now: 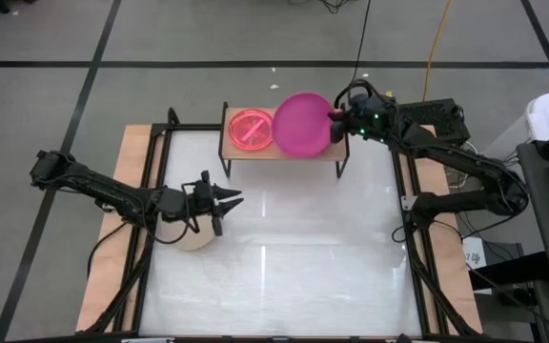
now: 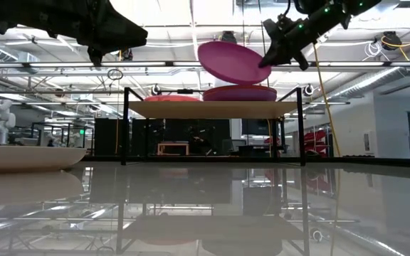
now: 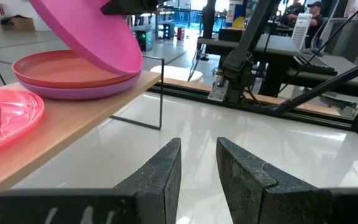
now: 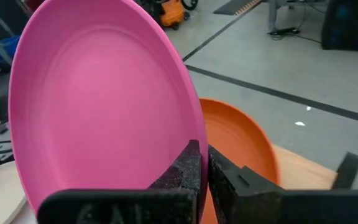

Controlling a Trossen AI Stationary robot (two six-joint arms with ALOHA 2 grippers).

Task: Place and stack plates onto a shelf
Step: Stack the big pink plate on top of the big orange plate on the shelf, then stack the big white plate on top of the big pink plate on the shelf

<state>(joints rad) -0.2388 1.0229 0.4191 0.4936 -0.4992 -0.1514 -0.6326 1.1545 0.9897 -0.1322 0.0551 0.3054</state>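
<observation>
Above the shelf (image 1: 284, 152), the tilted magenta plate (image 1: 302, 124) is pinched by the right gripper (image 1: 336, 119) jaws and could slide off the stack if released aslant, while the left gripper (image 1: 225, 201) jaws are parted and empty.

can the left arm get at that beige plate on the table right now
Probably yes. The left gripper is open, holds nothing and hangs just beside the beige plate, though its own arm partly covers it.

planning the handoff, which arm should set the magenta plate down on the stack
Right. The right gripper already pinches the magenta plate by its rim, tilted just above the stack on the shelf. The left gripper hangs empty over the table, beside the beige plate.
</observation>
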